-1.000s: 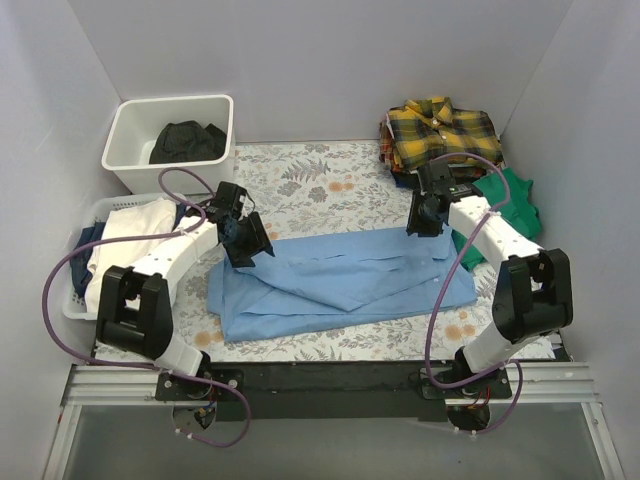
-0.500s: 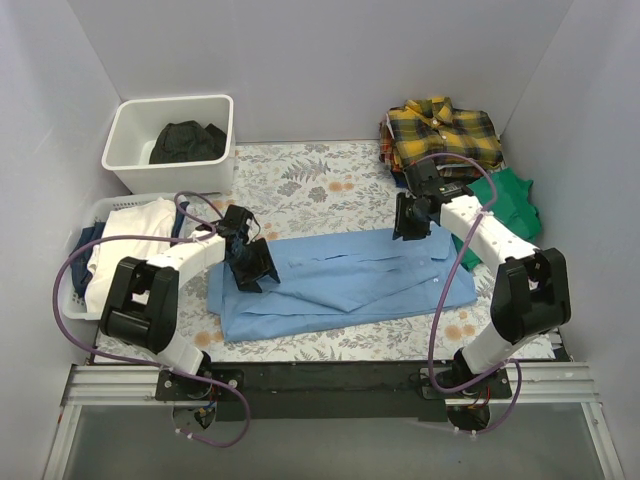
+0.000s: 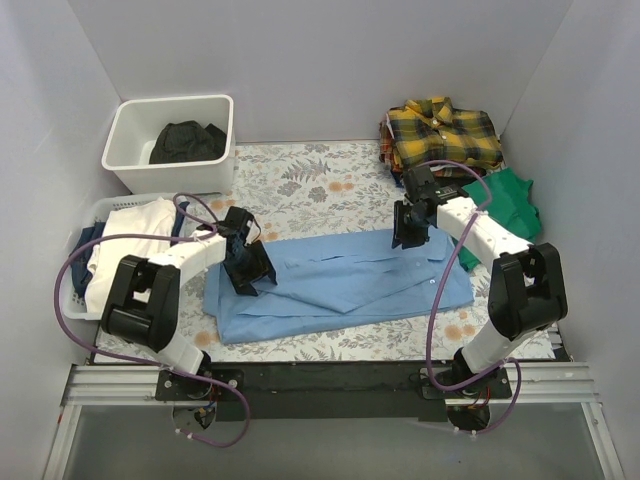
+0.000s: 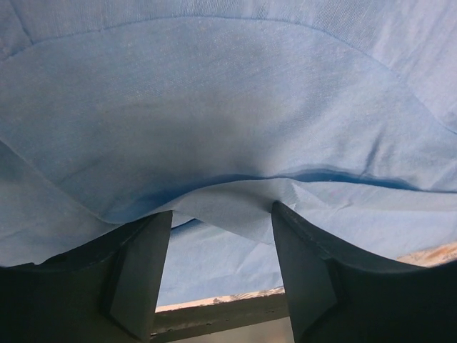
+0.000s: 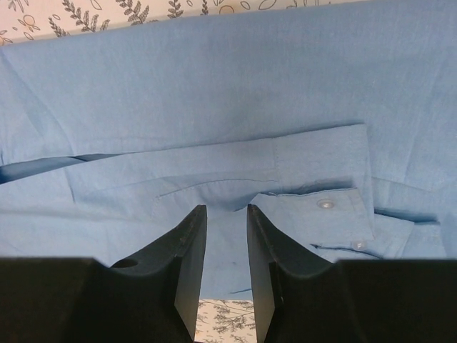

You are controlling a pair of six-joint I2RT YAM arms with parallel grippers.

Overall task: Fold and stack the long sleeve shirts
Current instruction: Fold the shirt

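Left claw (image 3: pixel 250 272) sits on and right claw (image 3: pixel 408 232) hovers above light blue button-up cloth shirt (image 3: pixel 340 285), grip impossible to tell; folded yellow-and-black plaid shirt (image 3: pixel 440 135) lies beyond it

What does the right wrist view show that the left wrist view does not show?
Only right wrist: a buttoned sleeve cuff with two white buttons, and the leaf pattern of the tablecloth. Only left wrist: a loose fold edge drooping between the fingers. Both: the plain light blue cloth shirt and each arm's own dark end effector fingers.
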